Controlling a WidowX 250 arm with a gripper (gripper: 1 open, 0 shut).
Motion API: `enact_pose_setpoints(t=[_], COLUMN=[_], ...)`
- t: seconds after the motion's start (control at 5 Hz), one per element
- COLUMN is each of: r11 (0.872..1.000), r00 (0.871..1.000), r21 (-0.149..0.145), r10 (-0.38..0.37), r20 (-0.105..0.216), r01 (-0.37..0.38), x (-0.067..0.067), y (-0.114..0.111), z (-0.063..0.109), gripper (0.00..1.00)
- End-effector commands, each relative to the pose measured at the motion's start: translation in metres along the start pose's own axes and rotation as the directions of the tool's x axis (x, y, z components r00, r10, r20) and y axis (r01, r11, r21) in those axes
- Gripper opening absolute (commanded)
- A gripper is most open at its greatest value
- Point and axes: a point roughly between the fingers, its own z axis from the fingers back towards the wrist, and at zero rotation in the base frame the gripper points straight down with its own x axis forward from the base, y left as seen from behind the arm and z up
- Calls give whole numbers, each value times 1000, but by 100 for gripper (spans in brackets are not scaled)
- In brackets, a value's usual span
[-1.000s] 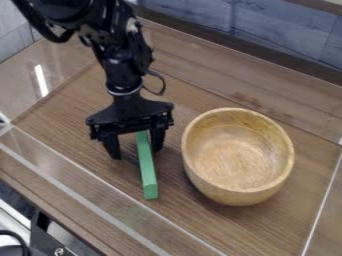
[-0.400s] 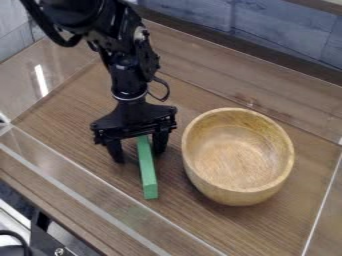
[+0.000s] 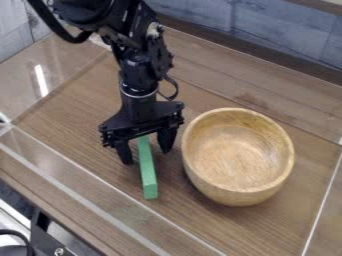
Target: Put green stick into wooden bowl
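Note:
The green stick [image 3: 147, 172] lies flat on the wooden table, its long side running toward the camera, just left of the wooden bowl [image 3: 238, 155]. The bowl stands upright with nothing inside. My gripper [image 3: 140, 144] points straight down over the stick's far end, its black fingers spread open, one on each side of the stick. Nothing is held between them. The far tip of the stick is partly hidden behind the fingers.
A transparent wall [image 3: 80, 205] borders the table along the front and left. Grey tiled wall at the back. The bowl sits near the table's right edge [image 3: 327, 170].
The gripper has shifted slightly right toward the bowl and rolled a little about its vertical axis. The stick and bowl have not moved.

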Motion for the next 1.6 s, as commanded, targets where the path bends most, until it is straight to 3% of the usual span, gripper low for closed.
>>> enact_pose_setpoints(t=[0.0, 0.4, 0.8, 1.0, 1.4], r11=[999, 997, 997, 997, 995], r00=[999, 997, 999, 999, 998], r21=[-40, -42, -72, -75, -87], r10=[-23, 66, 37, 22, 59], r20=[37, 33, 22, 25, 36], r01=[24, -65, -35, -20, -55], x=[6, 13, 10, -6, -17], y=[-10, -9, -43, -63, -74], z=[6, 37, 58, 61, 68], gripper=[0, 0, 0, 0, 0])
